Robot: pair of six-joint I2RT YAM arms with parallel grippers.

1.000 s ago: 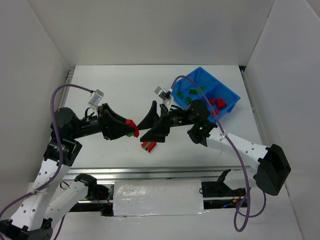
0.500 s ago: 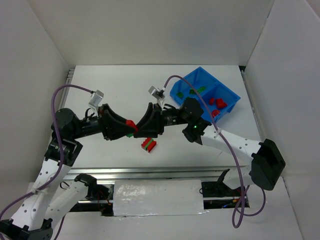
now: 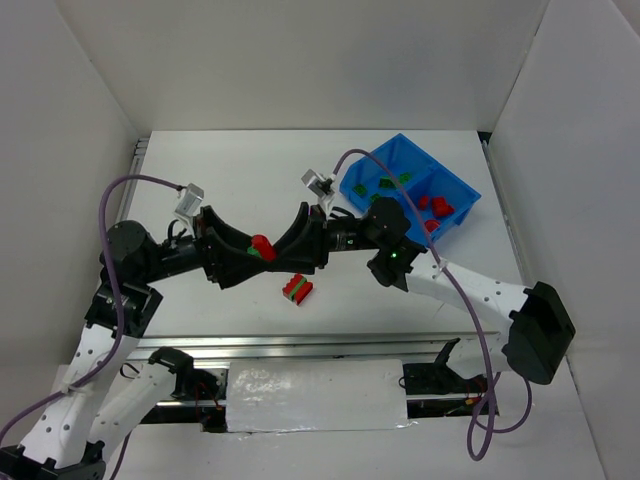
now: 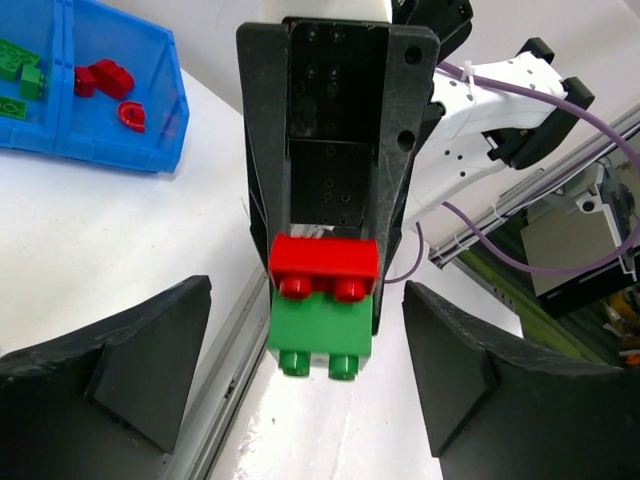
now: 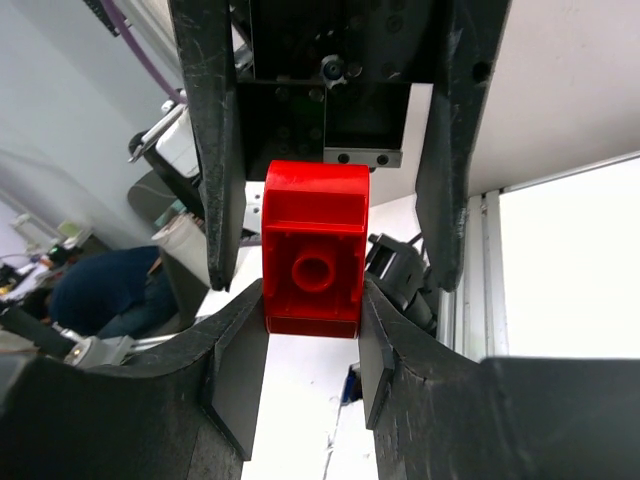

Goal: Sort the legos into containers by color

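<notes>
R pincer [image 5: 313,335] pinches red lego [image 5: 313,250] at its lower sides; L pincer [image 5: 334,282] fingers flank it, w/ gaps either side.

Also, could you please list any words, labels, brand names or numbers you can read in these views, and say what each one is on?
None can be read in any view.
The red-on-green lego stack and the blue bin show no legible marking; any embossing on them is too small to tell.
</notes>
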